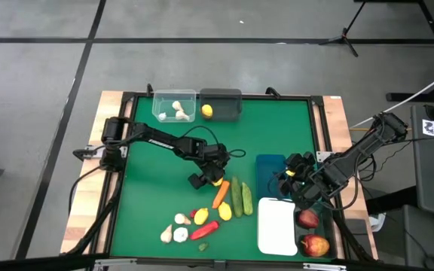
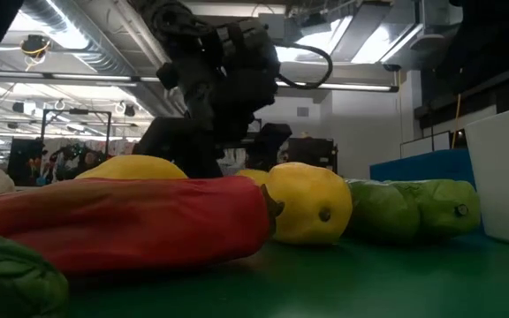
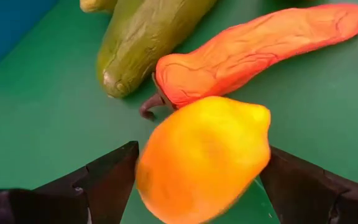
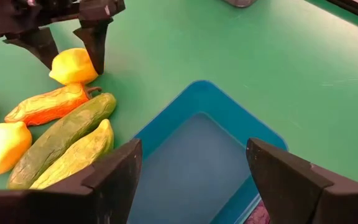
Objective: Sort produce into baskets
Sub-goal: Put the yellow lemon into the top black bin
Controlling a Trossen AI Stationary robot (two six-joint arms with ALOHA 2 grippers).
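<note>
A yellow lemon (image 3: 204,158) lies on the green mat (image 1: 157,173) beside an orange carrot (image 3: 253,43) and two green cucumbers (image 1: 241,198). My left gripper (image 1: 211,178) is open, pointing down over this lemon, one finger on each side of it. My right gripper (image 1: 291,181) hangs open above the blue basket (image 4: 197,143) with nothing between its fingers. At the far edge, the clear basket (image 1: 174,105) holds white bulbs and the dark grey basket (image 1: 223,104) holds a lemon (image 1: 207,111). My left gripper's fingers (image 4: 95,43) come from above, slanting down, and stand close at two opposite sides of the lemon (image 4: 73,66), which rests on the mat. Whether they touch it, I cannot tell.
More produce lies near the front edge: two lemons (image 1: 224,213), a red pepper (image 1: 206,229), white bulbs (image 1: 173,233). The white basket (image 1: 277,226) stands at the near right, with red apples (image 1: 313,245) in a dark basket beside it. Open mat lies left of centre.
</note>
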